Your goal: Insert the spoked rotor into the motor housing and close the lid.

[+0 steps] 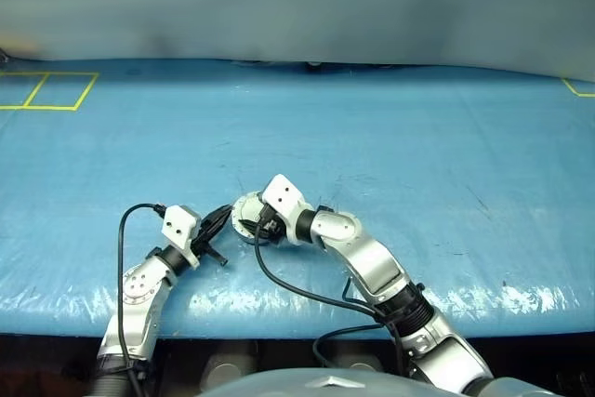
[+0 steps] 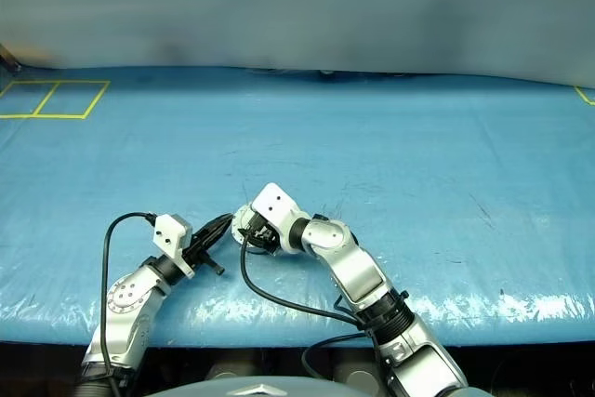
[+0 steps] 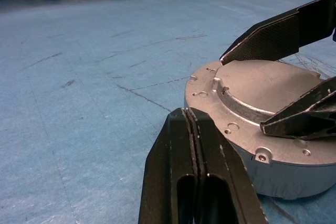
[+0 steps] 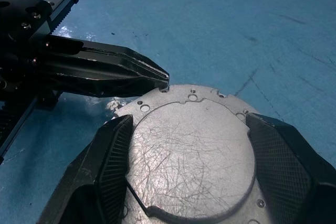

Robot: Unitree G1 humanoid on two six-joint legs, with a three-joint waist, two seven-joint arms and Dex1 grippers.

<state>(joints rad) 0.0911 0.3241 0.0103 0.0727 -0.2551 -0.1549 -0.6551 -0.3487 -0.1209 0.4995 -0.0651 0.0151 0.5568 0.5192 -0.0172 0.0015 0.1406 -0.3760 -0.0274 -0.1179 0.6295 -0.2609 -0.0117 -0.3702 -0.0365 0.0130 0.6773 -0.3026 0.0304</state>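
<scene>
The motor housing (image 3: 283, 179) sits on the blue table with its lid (image 4: 191, 156) lying flat on top, smooth silver face up. The spoked rotor is hidden. My right gripper (image 4: 188, 121) is closed on the lid, one finger (image 4: 105, 166) on each side. My left gripper (image 3: 188, 113) is shut and empty, and its tip touches the housing's rim on the side toward my left arm. In the head views both grippers meet at the housing (image 1: 245, 206), near the table's front edge.
The blue table cover (image 1: 390, 155) stretches far and wide around the housing. Yellow tape squares (image 1: 46, 90) mark the far left corner and a yellow corner (image 1: 578, 90) the far right. The table's front edge (image 1: 279, 318) runs beneath my arms.
</scene>
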